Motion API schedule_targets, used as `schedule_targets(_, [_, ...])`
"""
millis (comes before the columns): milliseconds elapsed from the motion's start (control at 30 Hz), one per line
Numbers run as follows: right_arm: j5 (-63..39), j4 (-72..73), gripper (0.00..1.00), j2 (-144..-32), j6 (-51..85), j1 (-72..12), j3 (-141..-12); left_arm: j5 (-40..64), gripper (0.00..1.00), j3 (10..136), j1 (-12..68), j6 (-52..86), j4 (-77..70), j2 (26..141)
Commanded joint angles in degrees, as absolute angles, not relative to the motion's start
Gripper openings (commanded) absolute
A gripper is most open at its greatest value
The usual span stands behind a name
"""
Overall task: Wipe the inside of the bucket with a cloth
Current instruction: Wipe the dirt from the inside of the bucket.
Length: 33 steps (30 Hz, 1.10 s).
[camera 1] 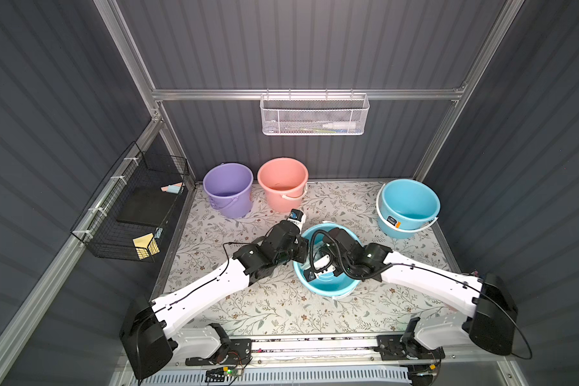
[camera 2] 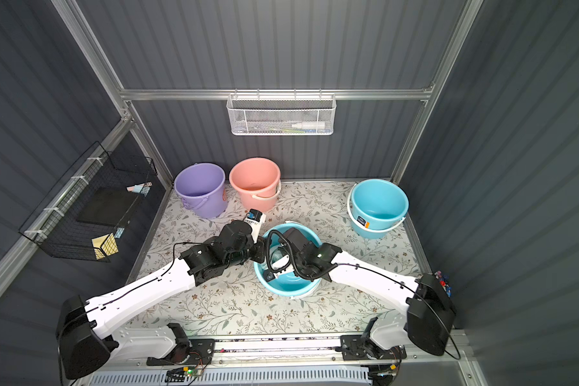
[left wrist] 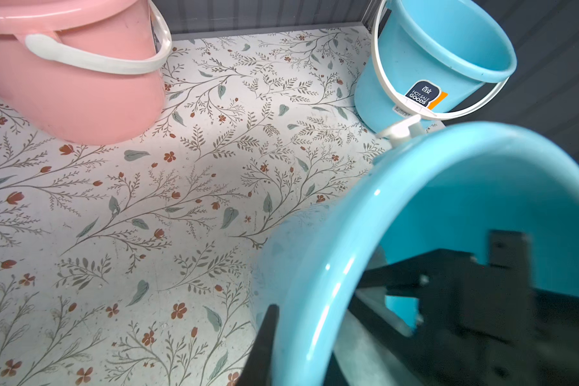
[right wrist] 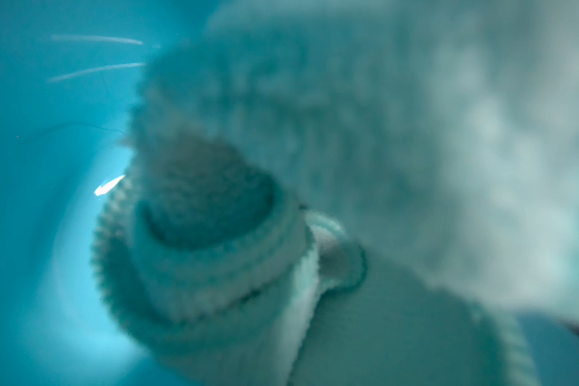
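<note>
Jaws: left jaws clenched on the rim of the bucket (left wrist: 315, 267). In the left wrist view one dark finger lies outside the wall. The inner one cannot be told apart from the black parts inside. The right jaws are clenched, down inside the bucket and buried in the cloth (right wrist: 315, 150). In the right wrist view the cloth is blurred, bunched close against the camera, and fills most of the frame. The bucket's blue inner wall shows beside it. The right jaws themselves are hidden there, and in both top views the right arm (camera 1: 425, 277) (camera 2: 371, 275) covers them.

The left arm (camera 1: 214, 280) (camera 2: 141, 290) meets the bucket (camera 1: 328, 287) (camera 2: 286, 285) at its left side. The right arm enters over the right side of the rim. The bucket stands near the middle of the surface (camera 1: 264, 310) (camera 2: 231, 310), between the two arms.

Three more buckets stand farther back, apart from it:
- purple bucket (camera 1: 228, 188) and pink bucket (camera 1: 283, 183), just beside each other at the rear left
- second blue bucket (camera 1: 408, 207), with a white handle and a dark label, at the rear right

A white mesh basket (camera 1: 313, 115) hangs on the rear rail. A black wire rack (camera 1: 127, 214) hangs on the left wall.
</note>
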<state>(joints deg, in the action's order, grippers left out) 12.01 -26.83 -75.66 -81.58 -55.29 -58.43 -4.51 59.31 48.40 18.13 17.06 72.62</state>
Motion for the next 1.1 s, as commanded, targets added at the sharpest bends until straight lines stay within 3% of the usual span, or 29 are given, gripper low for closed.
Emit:
schedule_targets(0, [13.69,-34.17,0.0,-70.8,-81.93,-56.47,-60.18,-5.66,0.0,60.04,48.59,19.81,13.46,71.35])
schedule_targets(333, [28.52,-43.38,0.0,-64.06,-82.94,-59.14,-64.35,-5.71,0.0,59.46,48.55,19.99,13.69,71.39])
schedule_targets(633, [39.16,-39.6,0.0,-68.32,-86.0,-60.46,-67.65,-5.27,0.0,59.77,48.57,19.84,14.26,72.16])
schedule_targets(1067, [32.12,-22.69,0.0,-76.82,-92.64,-60.29,-71.67,-1.54,0.0,59.78,48.59,17.42,13.36,73.31])
